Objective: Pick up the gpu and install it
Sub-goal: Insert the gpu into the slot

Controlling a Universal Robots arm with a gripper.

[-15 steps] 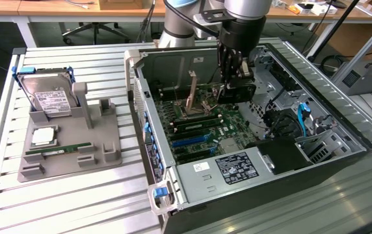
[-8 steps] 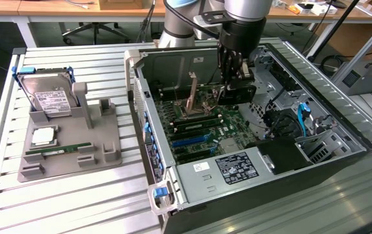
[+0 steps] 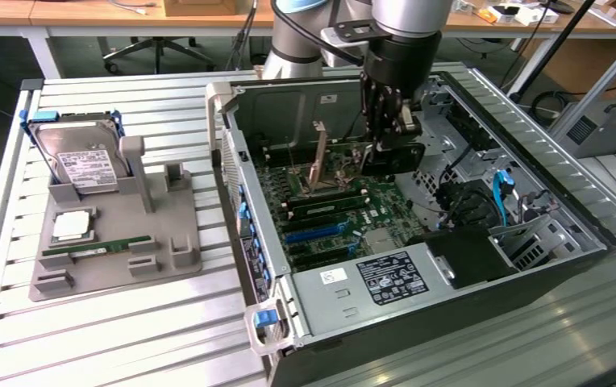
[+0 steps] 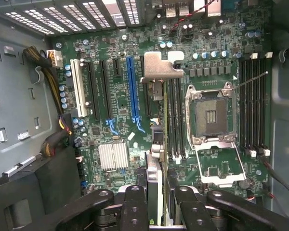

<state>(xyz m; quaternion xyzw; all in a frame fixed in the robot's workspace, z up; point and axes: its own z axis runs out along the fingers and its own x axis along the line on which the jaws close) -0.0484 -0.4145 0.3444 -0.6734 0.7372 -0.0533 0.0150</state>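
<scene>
Exterior view: vertical gripper gripping gpu.

Even, diffuse room light outside the case; dimmer and flatter inside it.

In the exterior view the slatted pale grey bench is bright and evenly lit, with soft, short shadows under the grey plastic parts holder. The open black computer case keeps its interior in shade. In the wrist view the green motherboard is sharp, the silver metal bracket glares pale, and the black fingers are near, dark and soft.
</scene>
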